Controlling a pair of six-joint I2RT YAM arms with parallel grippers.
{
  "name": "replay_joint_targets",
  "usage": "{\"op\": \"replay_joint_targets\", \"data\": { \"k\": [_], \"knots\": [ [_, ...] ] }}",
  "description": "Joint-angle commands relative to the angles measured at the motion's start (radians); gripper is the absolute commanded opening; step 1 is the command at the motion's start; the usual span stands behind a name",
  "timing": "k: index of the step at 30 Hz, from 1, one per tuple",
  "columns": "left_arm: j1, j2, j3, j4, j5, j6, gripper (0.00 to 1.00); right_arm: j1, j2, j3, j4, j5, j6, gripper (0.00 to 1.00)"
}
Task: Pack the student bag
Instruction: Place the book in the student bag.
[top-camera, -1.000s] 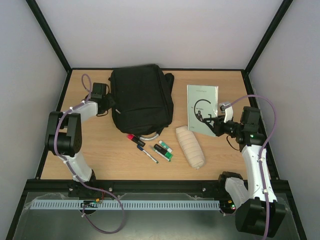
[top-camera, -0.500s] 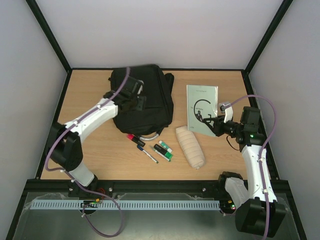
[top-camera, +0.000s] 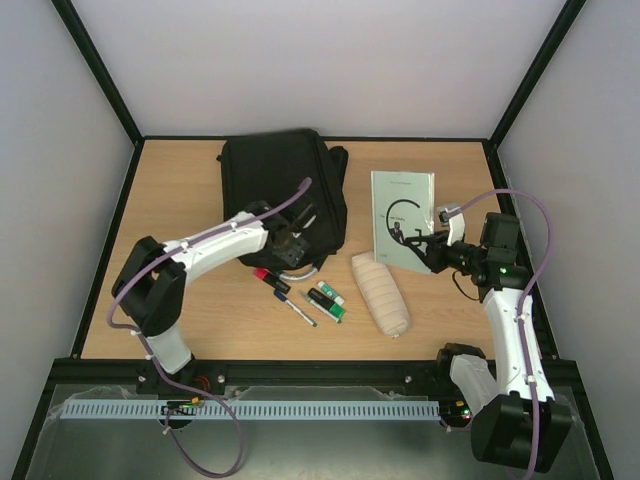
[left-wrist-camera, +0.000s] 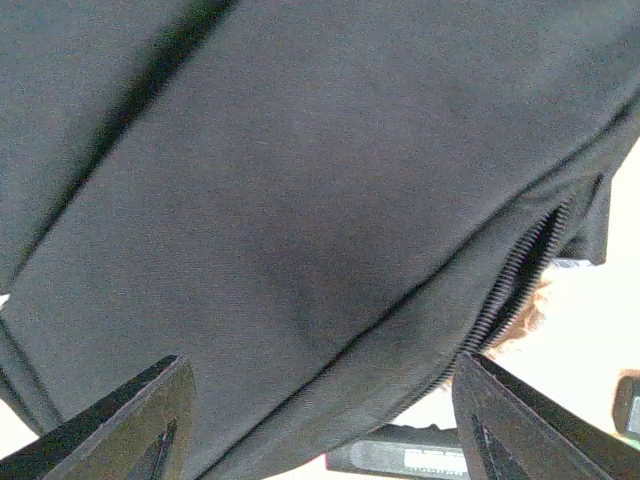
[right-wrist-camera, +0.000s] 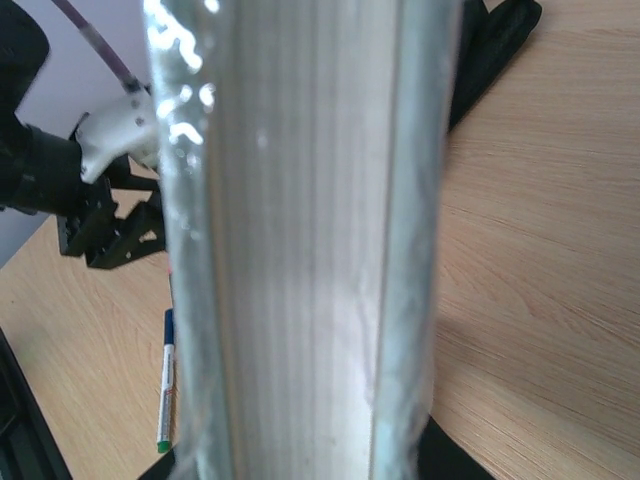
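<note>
Bag lies flat, far left-centre on the surface. Left jaws wide, poised over its near zip, likely to open it. Right jaws pinch the book by its near corner, readied for packing.

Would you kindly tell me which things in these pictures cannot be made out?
Right wrist view: the book, edge-on and blurred, fills the middle of the frame, hiding the right fingers that grip it.
Left wrist view: the student bag fills the frame beyond the open left fingers; only a short piece of its zip shows, so open or closed is unclear.
Top view: the book's cover print is too small to read.
</note>
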Motion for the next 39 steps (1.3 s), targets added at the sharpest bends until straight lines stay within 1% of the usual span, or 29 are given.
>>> {"op": "replay_joint_targets", "data": {
  "k": [1, 6, 8, 11, 12, 17, 21, 25, 33, 34, 36, 38, 39],
  "knots": [
    [-0.063, 0.068, 0.017, -0.075, -0.077, 0.058, 0.73, 0.000, -0.013, 0.023, 0.032, -0.082, -0.026, 0.01],
    [-0.105, 0.098, 0.026, -0.102, -0.120, 0.052, 0.71, 0.000, -0.018, 0.024, 0.030, -0.083, -0.029, 0.01],
    [-0.107, 0.113, 0.020, -0.113, -0.183, 0.042, 0.71, 0.000, -0.018, 0.025, 0.028, -0.087, -0.029, 0.01],
    [-0.108, 0.144, 0.018, -0.121, -0.314, 0.022, 0.69, 0.000, -0.017, 0.026, 0.026, -0.089, -0.031, 0.01],
    [-0.109, 0.146, 0.020, -0.115, -0.322, 0.020, 0.68, 0.000, -0.017, 0.026, 0.025, -0.091, -0.032, 0.01],
    [-0.112, 0.124, 0.037, -0.072, -0.244, 0.045, 0.68, 0.000, -0.015, 0.026, 0.021, -0.093, -0.036, 0.01],
    [-0.103, 0.124, 0.037, -0.061, -0.222, 0.100, 0.70, 0.000, -0.014, 0.027, 0.022, -0.095, -0.035, 0.01],
    [-0.082, 0.168, 0.057, -0.070, -0.208, 0.097, 0.65, 0.000, -0.011, 0.028, 0.019, -0.097, -0.037, 0.01],
    [-0.079, 0.248, 0.076, -0.046, -0.284, 0.098, 0.46, 0.000, -0.006, 0.028, 0.017, -0.100, -0.038, 0.01],
    [-0.079, 0.259, 0.084, -0.046, -0.291, 0.098, 0.41, 0.000, -0.006, 0.029, 0.016, -0.100, -0.038, 0.01],
    [-0.081, 0.275, 0.112, -0.052, -0.310, 0.086, 0.28, 0.000, -0.006, 0.029, 0.016, -0.099, -0.038, 0.01],
    [-0.086, 0.273, 0.148, -0.062, -0.337, 0.074, 0.12, 0.000, -0.006, 0.029, 0.015, -0.096, -0.038, 0.01],
    [-0.091, 0.266, 0.165, -0.060, -0.353, 0.074, 0.07, 0.000, -0.005, 0.029, 0.015, -0.094, -0.038, 0.01]
  ]
}}
